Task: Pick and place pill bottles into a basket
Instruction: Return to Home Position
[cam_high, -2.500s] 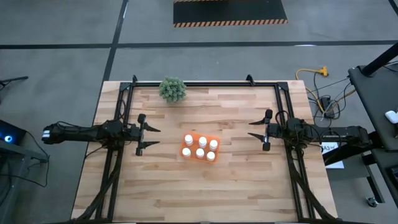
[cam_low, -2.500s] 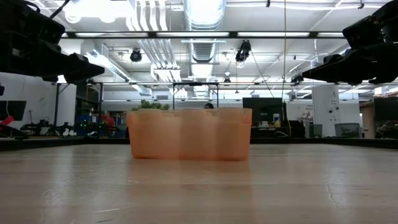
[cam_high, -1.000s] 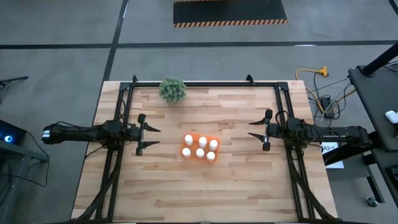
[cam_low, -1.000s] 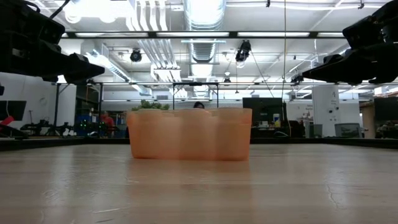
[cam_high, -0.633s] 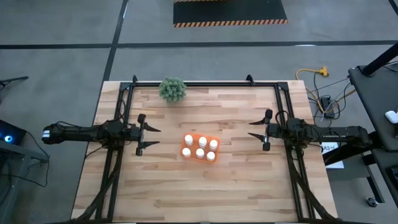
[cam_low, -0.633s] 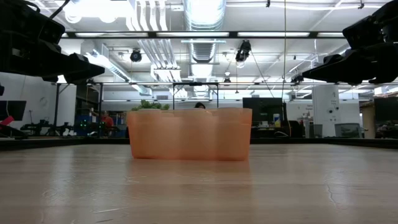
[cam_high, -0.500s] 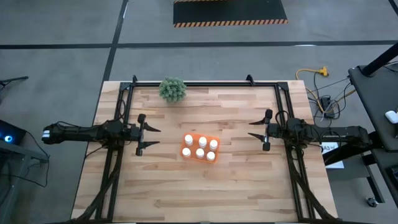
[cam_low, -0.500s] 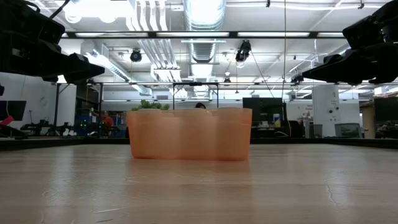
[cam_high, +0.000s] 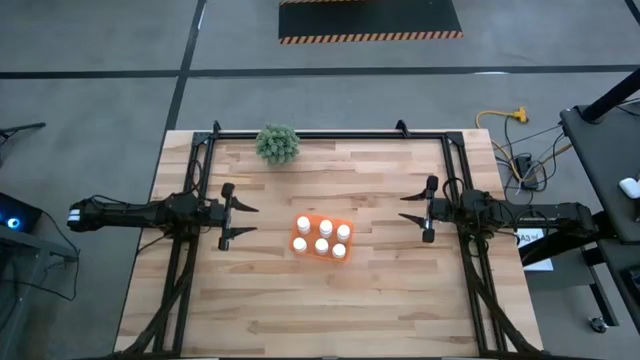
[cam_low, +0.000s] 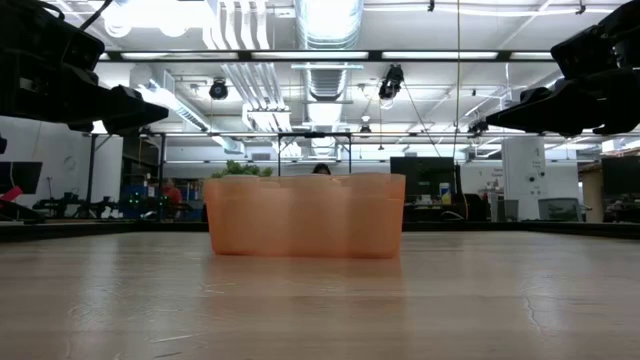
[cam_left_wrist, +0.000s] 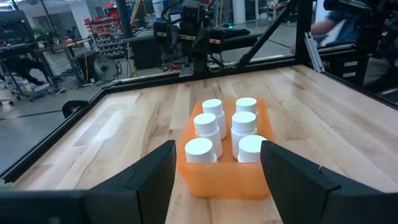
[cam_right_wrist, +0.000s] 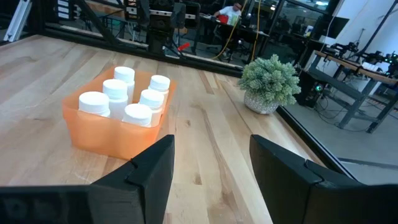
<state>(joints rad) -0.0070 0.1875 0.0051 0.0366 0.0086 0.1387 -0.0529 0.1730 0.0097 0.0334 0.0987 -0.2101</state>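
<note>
The orange basket (cam_high: 322, 238) stands on the table's middle, with several white-capped pill bottles (cam_high: 322, 245) upright inside it. It also shows in the low view (cam_low: 305, 216), the left wrist view (cam_left_wrist: 224, 174) and the right wrist view (cam_right_wrist: 115, 134). My left gripper (cam_high: 248, 220) is open and empty, left of the basket and above the table. My right gripper (cam_high: 407, 208) is open and empty, right of the basket and above the table.
A small green potted plant (cam_high: 277, 144) stands near the table's far edge, left of middle; it also shows in the right wrist view (cam_right_wrist: 268, 84). A black frame (cam_high: 330, 133) runs along the table's far and side edges. Bare wood lies around the basket.
</note>
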